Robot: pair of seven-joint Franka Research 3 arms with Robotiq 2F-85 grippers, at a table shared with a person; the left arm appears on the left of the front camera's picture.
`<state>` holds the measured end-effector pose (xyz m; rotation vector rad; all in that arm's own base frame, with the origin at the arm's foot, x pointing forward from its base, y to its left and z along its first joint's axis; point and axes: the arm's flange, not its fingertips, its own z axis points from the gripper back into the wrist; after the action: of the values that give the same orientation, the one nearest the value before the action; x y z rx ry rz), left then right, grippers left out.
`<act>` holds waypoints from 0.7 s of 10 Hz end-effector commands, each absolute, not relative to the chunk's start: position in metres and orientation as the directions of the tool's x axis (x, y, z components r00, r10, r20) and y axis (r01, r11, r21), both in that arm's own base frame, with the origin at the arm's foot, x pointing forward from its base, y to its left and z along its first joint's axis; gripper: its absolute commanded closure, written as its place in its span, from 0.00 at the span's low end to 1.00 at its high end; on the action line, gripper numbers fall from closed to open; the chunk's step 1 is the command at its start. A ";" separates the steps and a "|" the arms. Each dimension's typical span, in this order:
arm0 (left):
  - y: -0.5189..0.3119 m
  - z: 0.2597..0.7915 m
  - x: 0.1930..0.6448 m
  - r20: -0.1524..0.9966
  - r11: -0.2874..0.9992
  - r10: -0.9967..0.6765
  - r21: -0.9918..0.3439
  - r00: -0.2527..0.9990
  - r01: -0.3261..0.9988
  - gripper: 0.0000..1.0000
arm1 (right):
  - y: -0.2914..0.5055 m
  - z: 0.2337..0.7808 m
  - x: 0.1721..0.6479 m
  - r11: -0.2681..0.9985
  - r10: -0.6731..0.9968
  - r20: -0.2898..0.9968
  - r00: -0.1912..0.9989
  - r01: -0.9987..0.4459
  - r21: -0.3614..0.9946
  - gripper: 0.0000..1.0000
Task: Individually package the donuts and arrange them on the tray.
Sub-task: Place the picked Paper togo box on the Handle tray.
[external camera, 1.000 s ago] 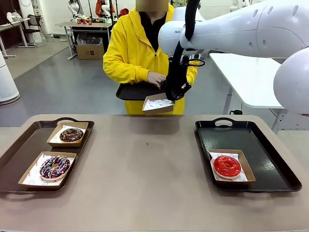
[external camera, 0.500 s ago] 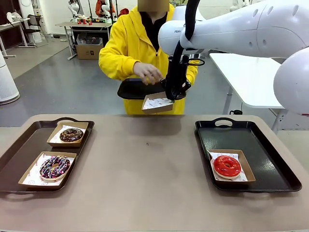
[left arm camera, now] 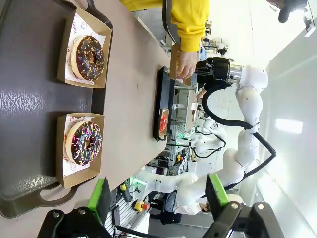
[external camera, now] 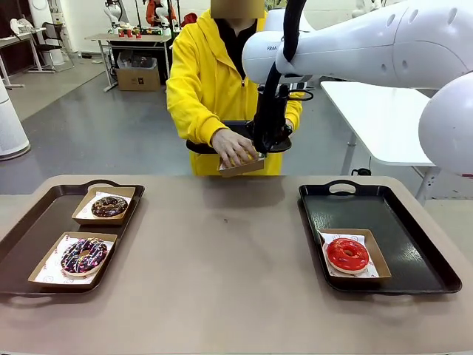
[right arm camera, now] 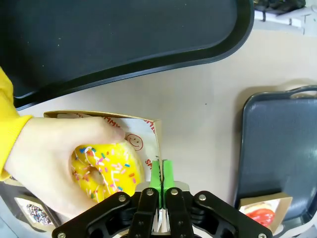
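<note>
Above the brown worktop (external camera: 222,259), a person's hand (external camera: 233,147) now lowers the yellow sprinkled ring donut (right arm camera: 108,171) into the shallow paper-lined cardboard box (right arm camera: 143,130), empty a second ago, which the robot's right hand (right arm camera: 159,174) holds clenched by the rim, while its left hand (left arm camera: 157,197) hangs released beside the left tray.

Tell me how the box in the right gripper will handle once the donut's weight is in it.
The cardboard box is pinched at one thin wall by the right gripper, so it will probably sag or tilt. The yellow donut, which the person's hand is lowering in, sits off to one side and likely adds leverage.

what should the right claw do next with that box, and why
Probably hold steady. The right claw is shut on the wall of the shallow cardboard box, and the person's hand is setting the yellow sprinkled ring donut into it. Moving now might spill it.
</note>
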<state>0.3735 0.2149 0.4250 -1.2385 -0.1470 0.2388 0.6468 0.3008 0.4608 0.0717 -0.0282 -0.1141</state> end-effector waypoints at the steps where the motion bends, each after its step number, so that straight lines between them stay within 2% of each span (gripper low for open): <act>1: 0.217 0.427 0.374 -0.016 0.305 0.250 -0.948 0.968 -0.094 0.00 | 0.301 0.462 0.647 0.990 -0.119 0.034 0.992 0.116 0.078 1.00; 5: 0.217 0.427 0.374 -0.016 0.305 0.250 -0.948 0.968 -0.094 0.00 | 0.301 0.461 0.647 0.991 -0.115 0.024 0.993 0.113 0.073 0.98; 6: 0.217 0.427 0.374 -0.016 0.305 0.250 -0.948 0.968 -0.094 0.00 | 0.296 0.487 0.628 0.998 -0.022 0.050 0.999 0.019 0.052 0.98; 7: 0.217 0.427 0.374 -0.016 0.305 0.250 -0.948 0.968 -0.094 0.00 | 0.282 0.513 0.614 0.999 -0.007 0.065 0.998 0.005 0.032 0.98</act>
<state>0.3736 0.2150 0.4249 -1.2384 -0.1469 0.2390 0.6361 0.2986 0.4868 0.0703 -0.0438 -0.0541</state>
